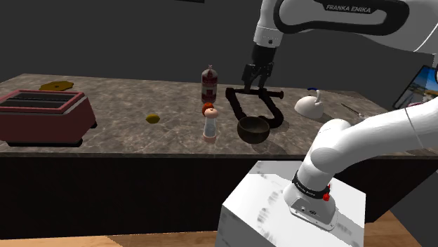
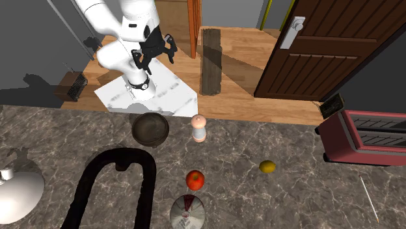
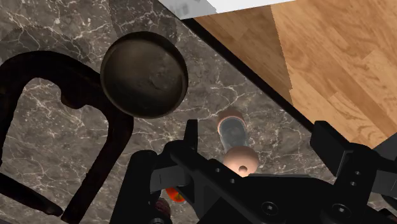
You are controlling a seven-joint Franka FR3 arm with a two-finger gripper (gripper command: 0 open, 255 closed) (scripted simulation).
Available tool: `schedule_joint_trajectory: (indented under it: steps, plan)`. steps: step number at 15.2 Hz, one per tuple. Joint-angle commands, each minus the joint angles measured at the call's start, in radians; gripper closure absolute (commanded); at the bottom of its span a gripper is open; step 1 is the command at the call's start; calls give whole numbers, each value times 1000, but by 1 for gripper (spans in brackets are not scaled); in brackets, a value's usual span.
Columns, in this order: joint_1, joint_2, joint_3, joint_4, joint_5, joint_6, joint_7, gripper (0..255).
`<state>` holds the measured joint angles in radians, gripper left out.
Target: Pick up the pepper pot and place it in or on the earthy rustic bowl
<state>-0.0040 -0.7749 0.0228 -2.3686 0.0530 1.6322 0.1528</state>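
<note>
The pepper pot (image 1: 208,127) is a small clear shaker with a rounded tan top. It stands upright near the counter's front edge, just to the shoulder view's left of the dark brown bowl (image 1: 253,129). In the second exterior view the pepper pot (image 2: 199,128) and the bowl (image 2: 150,128) stand side by side and apart. My gripper (image 1: 255,85) hangs open well above the counter, roughly over the bowl and the pepper pot, and holds nothing. In the wrist view the pepper pot (image 3: 236,143) lies between and far below the spread fingers of the gripper (image 3: 257,132), with the bowl (image 3: 144,74) beyond it.
A black curved frame (image 1: 254,107) lies behind the bowl, off to the side of the gripper. A red apple (image 1: 208,108) and a bottle (image 1: 210,83) stand behind the pepper pot. Further along are a lemon (image 1: 152,118) and a red toaster (image 1: 42,116). A white kettle (image 1: 309,104) sits at the right.
</note>
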Motion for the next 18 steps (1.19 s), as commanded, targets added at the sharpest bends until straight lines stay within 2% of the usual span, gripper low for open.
schedule_joint_trajectory:
  steps: [1,10,18]
  plan:
    - [0,0,0,0,0,0,0,0]
    - [-22,317,98,43,-55,234,113,0]
    - [-47,638,162,177,-169,369,247,0]
